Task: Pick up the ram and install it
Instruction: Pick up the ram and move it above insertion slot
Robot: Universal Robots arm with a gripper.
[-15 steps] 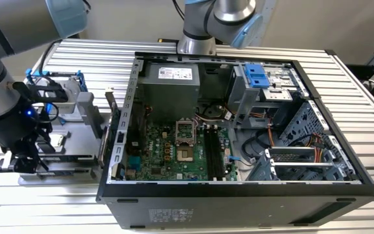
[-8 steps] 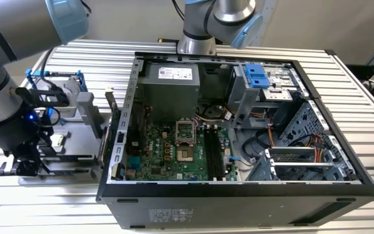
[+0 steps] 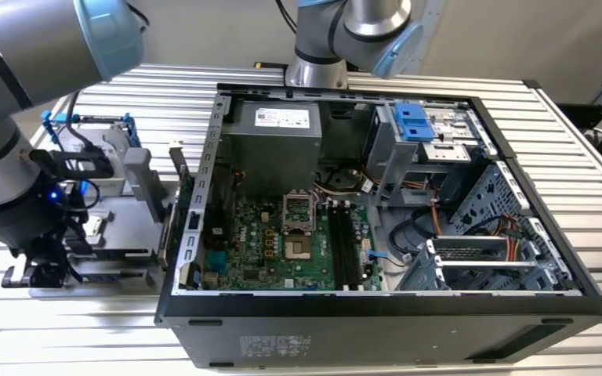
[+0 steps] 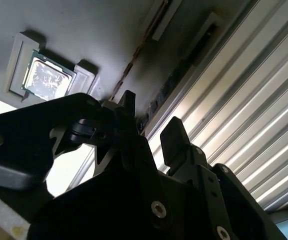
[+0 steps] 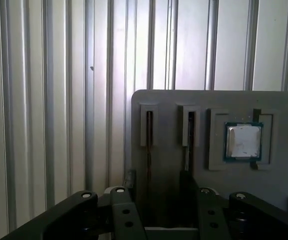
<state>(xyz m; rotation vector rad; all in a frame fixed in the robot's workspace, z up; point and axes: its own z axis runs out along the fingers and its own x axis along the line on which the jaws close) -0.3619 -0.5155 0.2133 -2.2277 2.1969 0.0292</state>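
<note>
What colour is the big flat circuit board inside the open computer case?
Green. The big flat circuit board shows best in the exterior view.

Silver ribbed metal tabletop (image 3: 594,157) striped with parallel grooves; black steel computer case (image 3: 385,329); green motherboard (image 3: 259,258); blue plastic drive frame (image 3: 413,121); pale grey flat holder tray (image 5: 168,105); silver square processor chip (image 5: 242,141), green-edged; black gripper (image 5: 157,182).
</note>
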